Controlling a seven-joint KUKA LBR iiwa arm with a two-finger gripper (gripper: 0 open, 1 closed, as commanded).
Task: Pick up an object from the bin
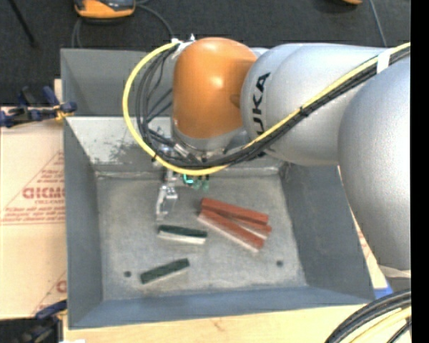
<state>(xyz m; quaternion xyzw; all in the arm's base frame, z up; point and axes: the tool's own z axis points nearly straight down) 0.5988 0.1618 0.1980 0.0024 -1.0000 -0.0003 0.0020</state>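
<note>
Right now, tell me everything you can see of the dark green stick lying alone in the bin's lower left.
The dark green stick is a short, narrow, flat bar with a dull surface; its material cannot be told. It lies flat on the bin floor, lower left in the view, slanted with its right end higher. Nothing touches it: the green-and-white stick lies apart above it, and the gripper hangs farther back.
</note>
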